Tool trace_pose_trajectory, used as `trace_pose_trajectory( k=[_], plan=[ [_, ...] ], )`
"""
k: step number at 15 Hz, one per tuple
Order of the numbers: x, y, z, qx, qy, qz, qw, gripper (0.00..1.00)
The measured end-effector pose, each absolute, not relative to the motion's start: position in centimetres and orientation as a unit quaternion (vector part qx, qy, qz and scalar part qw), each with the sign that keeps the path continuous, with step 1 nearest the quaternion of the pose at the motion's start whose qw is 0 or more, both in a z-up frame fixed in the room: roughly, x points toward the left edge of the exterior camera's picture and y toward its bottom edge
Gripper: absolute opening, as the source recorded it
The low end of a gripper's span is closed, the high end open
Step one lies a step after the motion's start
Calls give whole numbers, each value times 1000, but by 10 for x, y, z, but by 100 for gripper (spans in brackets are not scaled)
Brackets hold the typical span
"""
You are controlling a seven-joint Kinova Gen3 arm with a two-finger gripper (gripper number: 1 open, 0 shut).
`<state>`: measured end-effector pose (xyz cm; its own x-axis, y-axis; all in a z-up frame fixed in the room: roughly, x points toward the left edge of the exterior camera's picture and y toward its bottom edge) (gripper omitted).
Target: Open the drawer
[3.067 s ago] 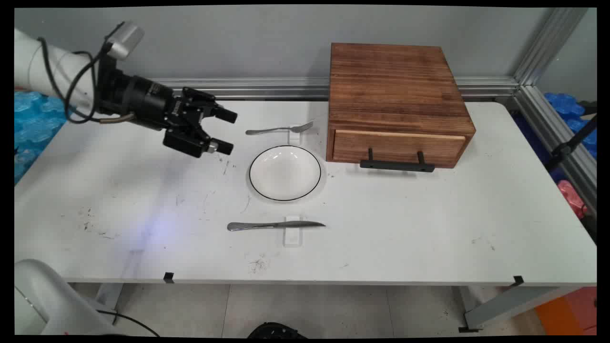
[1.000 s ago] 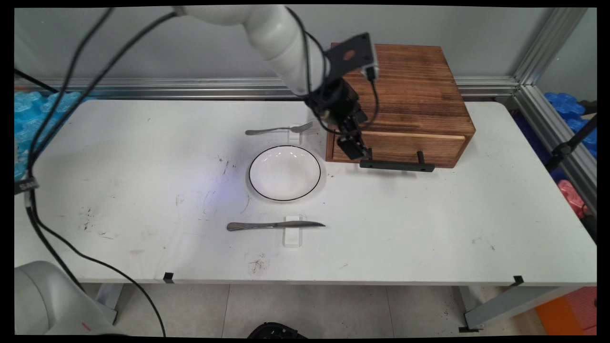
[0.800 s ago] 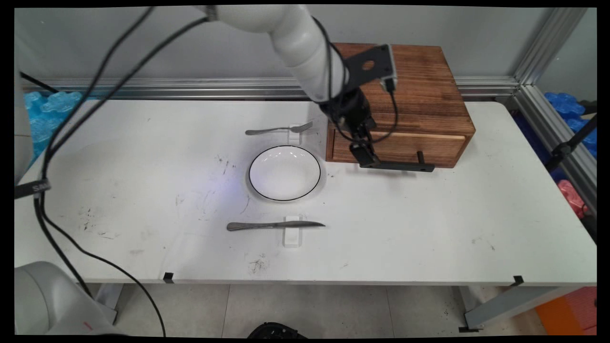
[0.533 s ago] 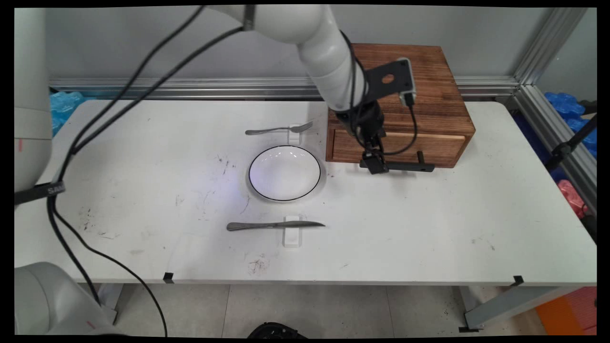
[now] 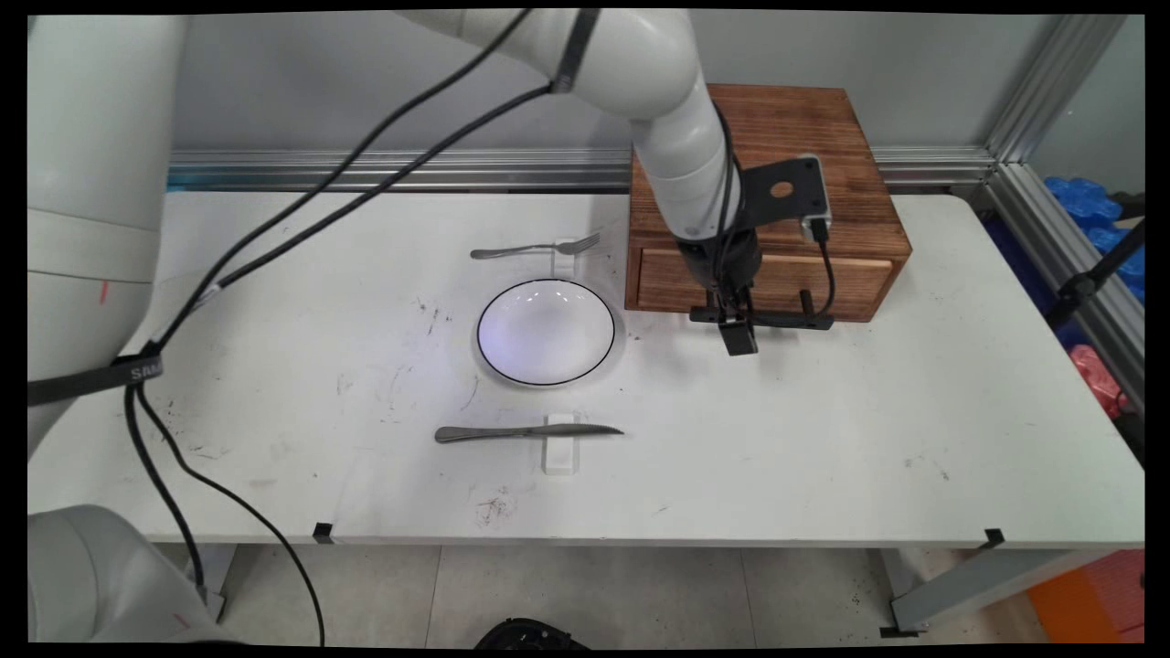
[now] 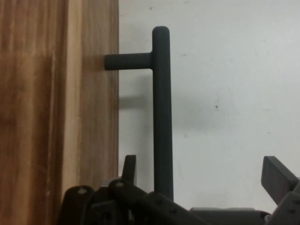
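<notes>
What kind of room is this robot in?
Probably a robot lab. A white arm with cables works at a table framed by metal rails, with a plate, knife and fork laid out.

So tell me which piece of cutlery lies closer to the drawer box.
The fork, lying beyond the plate, just left of the box. The knife lies on the plate's near side, farther from the box.

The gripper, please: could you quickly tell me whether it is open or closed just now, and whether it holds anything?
Gripper: open, holding nothing; its fingers stand on either side of the drawer handle, not closed on it.
</notes>
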<state>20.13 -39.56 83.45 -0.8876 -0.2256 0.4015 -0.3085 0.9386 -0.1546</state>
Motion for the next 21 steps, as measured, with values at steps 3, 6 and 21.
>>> trace_pose_trajectory(
  k=[3, 6, 21],
  plan=[
    [191, -402, 822, 140, -968, 99, 181, 100],
    [185, -407, 813, 143, -970, 91, 171, 100],
    [161, -383, 795, 144, -975, 53, 163, 100]
  ],
)
